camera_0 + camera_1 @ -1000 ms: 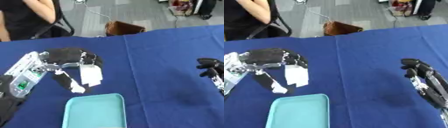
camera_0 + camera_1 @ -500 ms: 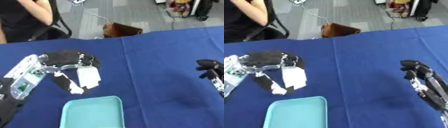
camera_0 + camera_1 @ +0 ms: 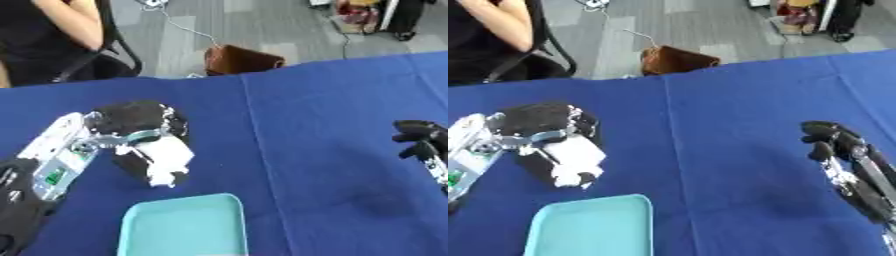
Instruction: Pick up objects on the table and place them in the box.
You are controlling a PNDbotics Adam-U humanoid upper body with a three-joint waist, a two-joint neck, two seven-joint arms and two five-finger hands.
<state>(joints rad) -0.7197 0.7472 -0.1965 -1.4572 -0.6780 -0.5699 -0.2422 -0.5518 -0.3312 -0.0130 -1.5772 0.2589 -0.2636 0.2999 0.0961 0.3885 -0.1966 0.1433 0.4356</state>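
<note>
Just above the left part of the blue counter (image 3: 306, 130), the left hand (image 3: 140, 127) has its fingers curled round a white object (image 3: 166, 156), which hangs a little up and left of the teal box (image 3: 184, 227), so the drop lies toward the robot. Well apart at the right edge, the right hand (image 3: 833, 142) idles with fingers relaxed; the right eye view shows more of its arm.
</note>
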